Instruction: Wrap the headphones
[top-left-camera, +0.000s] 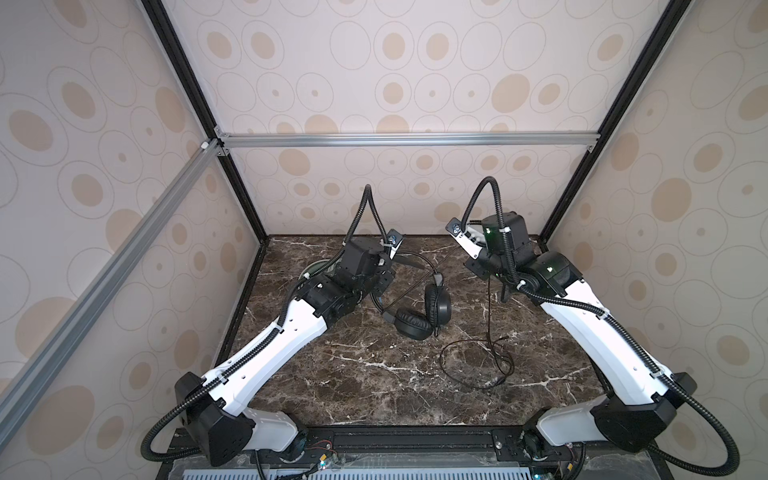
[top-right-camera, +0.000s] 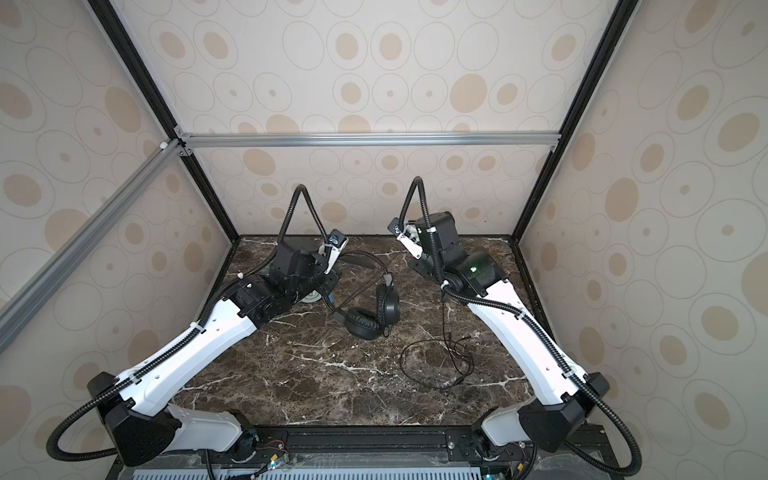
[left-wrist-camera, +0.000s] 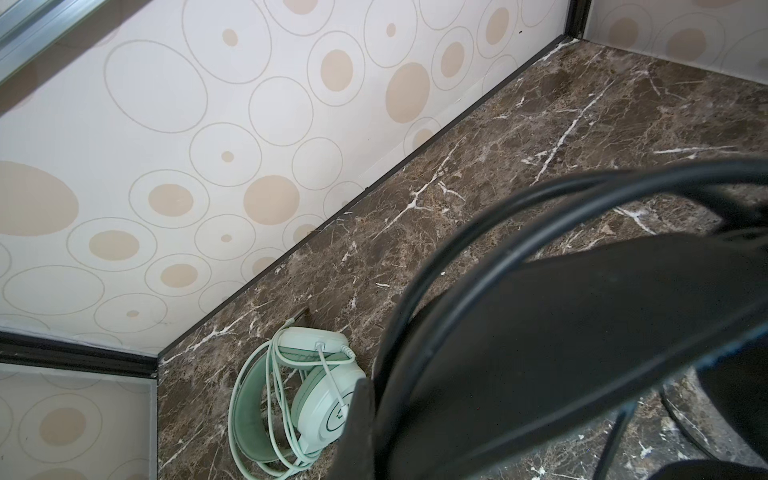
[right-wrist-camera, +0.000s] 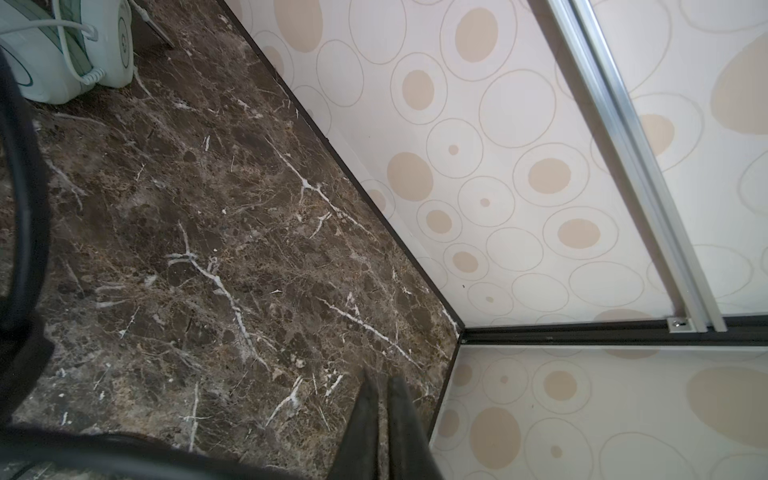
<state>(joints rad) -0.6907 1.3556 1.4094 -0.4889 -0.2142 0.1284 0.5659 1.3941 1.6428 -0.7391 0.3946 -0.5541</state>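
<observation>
The surface (top-left-camera: 374, 374) is dark brown marble with white veins. The walls (top-left-camera: 374, 83) are cream, patterned with beige ovals inside thin grey rings. The black headset (top-left-camera: 438, 305) has a black cable (top-left-camera: 489, 316). The mint-green headset (left-wrist-camera: 320, 399) is pale. The arms (top-left-camera: 299, 328) are white and black.

overhead pair; wrist views share mint headphones (left-wrist-camera: 320, 399)

Light was soft and even, bright on the walls (top-left-camera: 415, 83); shadows on the bench (top-left-camera: 374, 374) were faint. Both top views bowed at the edges. The black headphones (left-wrist-camera: 582, 332) blurred close to the left wrist camera.
</observation>
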